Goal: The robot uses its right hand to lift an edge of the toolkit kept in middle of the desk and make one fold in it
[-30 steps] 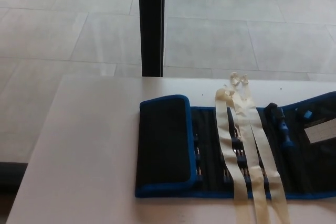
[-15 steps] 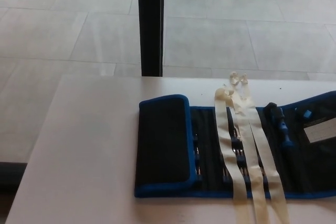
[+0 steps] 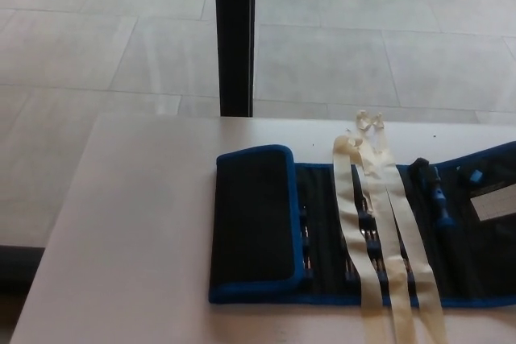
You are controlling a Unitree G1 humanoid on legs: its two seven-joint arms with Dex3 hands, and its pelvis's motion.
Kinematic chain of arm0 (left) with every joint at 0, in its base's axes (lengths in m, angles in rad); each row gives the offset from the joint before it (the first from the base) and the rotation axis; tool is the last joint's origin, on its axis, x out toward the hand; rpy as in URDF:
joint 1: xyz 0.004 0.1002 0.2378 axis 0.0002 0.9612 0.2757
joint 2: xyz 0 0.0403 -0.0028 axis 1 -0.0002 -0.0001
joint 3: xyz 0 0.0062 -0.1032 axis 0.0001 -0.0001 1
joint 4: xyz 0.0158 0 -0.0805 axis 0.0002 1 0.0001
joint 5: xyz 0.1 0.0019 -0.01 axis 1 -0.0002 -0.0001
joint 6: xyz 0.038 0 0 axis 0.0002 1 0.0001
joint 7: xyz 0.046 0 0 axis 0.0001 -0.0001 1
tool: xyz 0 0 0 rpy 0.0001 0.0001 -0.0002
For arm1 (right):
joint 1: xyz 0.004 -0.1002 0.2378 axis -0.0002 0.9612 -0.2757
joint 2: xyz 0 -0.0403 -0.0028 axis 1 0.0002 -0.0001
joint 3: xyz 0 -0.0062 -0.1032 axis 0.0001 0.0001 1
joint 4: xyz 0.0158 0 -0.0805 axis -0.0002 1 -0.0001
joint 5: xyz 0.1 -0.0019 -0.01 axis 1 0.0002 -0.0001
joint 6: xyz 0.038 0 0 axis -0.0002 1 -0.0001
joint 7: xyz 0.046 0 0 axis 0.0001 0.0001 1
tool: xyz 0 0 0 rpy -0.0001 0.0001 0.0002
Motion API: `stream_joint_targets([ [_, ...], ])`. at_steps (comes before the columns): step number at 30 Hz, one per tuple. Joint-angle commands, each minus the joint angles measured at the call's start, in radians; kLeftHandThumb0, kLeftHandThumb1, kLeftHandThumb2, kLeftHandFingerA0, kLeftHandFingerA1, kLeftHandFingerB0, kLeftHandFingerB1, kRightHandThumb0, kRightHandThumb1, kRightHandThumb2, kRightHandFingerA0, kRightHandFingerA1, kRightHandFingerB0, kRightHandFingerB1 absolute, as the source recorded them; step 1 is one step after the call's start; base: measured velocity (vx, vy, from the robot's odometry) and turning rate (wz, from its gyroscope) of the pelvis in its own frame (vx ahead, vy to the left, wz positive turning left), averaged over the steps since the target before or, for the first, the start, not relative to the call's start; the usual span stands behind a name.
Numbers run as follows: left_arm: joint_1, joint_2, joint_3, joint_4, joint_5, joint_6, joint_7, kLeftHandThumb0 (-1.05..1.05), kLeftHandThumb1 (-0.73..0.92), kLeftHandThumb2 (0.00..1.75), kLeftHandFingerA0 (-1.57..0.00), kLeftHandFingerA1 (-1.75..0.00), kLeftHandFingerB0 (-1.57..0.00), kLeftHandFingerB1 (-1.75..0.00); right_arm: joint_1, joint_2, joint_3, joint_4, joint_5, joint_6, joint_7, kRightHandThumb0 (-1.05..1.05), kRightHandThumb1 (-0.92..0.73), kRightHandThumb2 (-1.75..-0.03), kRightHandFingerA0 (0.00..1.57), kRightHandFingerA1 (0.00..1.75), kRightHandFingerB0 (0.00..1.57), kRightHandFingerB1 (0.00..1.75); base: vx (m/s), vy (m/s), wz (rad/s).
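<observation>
Neither robot hand shows in the head view, so how far either is open cannot be told, and nothing holds or touches anything. One pale desk (image 3: 137, 231) fills the lower half, with tiled floor (image 3: 97, 46) and one dark post (image 3: 235, 34) beyond it. One toolkit (image 3: 322, 235), black with blue trim, lies flat on the desk's right part, running off the right edge; its left flap (image 3: 251, 223) is folded over. Three cream ribbons (image 3: 367, 231) lie across it. Small blue-handled tools (image 3: 439, 199) sit in its pockets, too unclear to count.
</observation>
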Motion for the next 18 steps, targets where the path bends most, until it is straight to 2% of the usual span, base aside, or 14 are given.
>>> stream_joint_targets([
  [1,0.008,0.023,-0.002,0.004,-0.011,0.004,-0.005,-0.76,0.9,0.67,-0.47,-0.67,-0.36,-0.5,0.104,0.121,0.137,-0.262,0.08,0.129,0.133,-0.83,-0.71,-0.61,0.78,0.64,0.51,0.58,0.0,0.0,0.0],
  [2,0.005,0.022,0.004,0.005,-0.017,0.011,0.0,-0.76,0.9,0.67,-0.47,-0.67,-0.36,-0.5,0.122,0.136,0.161,-0.295,0.072,0.132,0.137,-0.83,-0.71,-0.61,0.78,0.64,0.51,0.58,0.0,0.0,0.0],
  [4,0.006,0.023,0.009,0.009,-0.023,0.007,-0.004,-0.76,0.9,0.67,-0.47,-0.68,-0.35,-0.5,0.164,0.178,0.224,-0.385,0.073,0.161,0.146,-0.81,-0.71,-0.62,0.66,0.57,0.45,0.47,0.0,0.0,0.0],
  [8,0.007,0.021,0.005,0.014,-0.02,0.011,0.004,-0.76,0.9,0.67,-0.47,-0.69,-0.38,-0.52,0.25,0.242,0.355,-0.461,0.017,0.162,0.167,-0.64,-0.79,-0.64,0.54,0.5,0.35,0.38,0.0,0.0,0.0],
  [11,0.006,0.023,0.005,0.014,-0.021,0.015,0.005,-0.75,0.9,0.67,-0.48,-0.7,-0.37,-0.52,0.284,0.251,0.408,-0.47,0.0,0.152,0.166,-0.64,-0.8,-0.64,0.55,0.5,0.37,0.38,0.0,0.0,0.0],
  [12,0.008,0.023,0.003,0.013,-0.019,0.009,0.005,-0.75,0.89,0.66,-0.51,-0.75,-0.46,-0.65,0.298,0.252,0.434,-0.461,-0.011,0.149,0.169,-0.63,-0.8,-0.64,0.54,0.49,0.35,0.37,0.0,0.0,0.0],
  [13,0.005,0.022,0.007,0.013,-0.024,0.013,0.003,-0.76,0.89,0.66,-0.47,-0.73,-0.39,-0.57,0.303,0.249,0.47,-0.41,-0.053,0.124,0.172,-0.61,-0.78,-0.63,0.56,0.49,0.36,0.37,0.0,0.0,0.0],
  [15,0.001,0.022,0.007,0.014,-0.025,0.017,0.006,-0.75,0.89,0.66,-0.47,-0.69,-0.4,-0.54,0.312,0.242,0.505,-0.372,-0.072,0.106,0.165,-0.6,-0.77,-0.63,0.58,0.49,0.38,0.38,0.0,0.0,0.0],
  [16,0.002,0.022,0.007,0.014,-0.025,0.015,0.006,-0.75,0.89,0.66,-0.47,-0.7,-0.4,-0.54,0.321,0.23,0.528,-0.357,-0.083,0.097,0.18,-0.64,-0.63,-0.95,0.5,0.6,0.31,0.5,0.0,0.0,0.0],
  [17,0.002,0.022,0.009,0.014,-0.027,0.015,0.007,-0.72,0.68,1.09,-0.47,-0.71,-0.36,-0.61,0.328,0.224,0.545,-0.337,-0.092,0.086,0.186,-0.62,-0.62,-0.94,0.5,0.6,0.31,0.5,0.0,0.0,0.0],
  [18,0.0,0.021,0.009,0.016,-0.027,0.017,0.009,-0.75,0.89,0.67,-0.48,-0.68,-0.38,-0.52,0.332,0.215,0.556,-0.317,-0.093,0.088,0.198,-0.59,-0.77,-0.63,0.55,0.48,0.35,0.37,0.0,0.0,0.0],
])
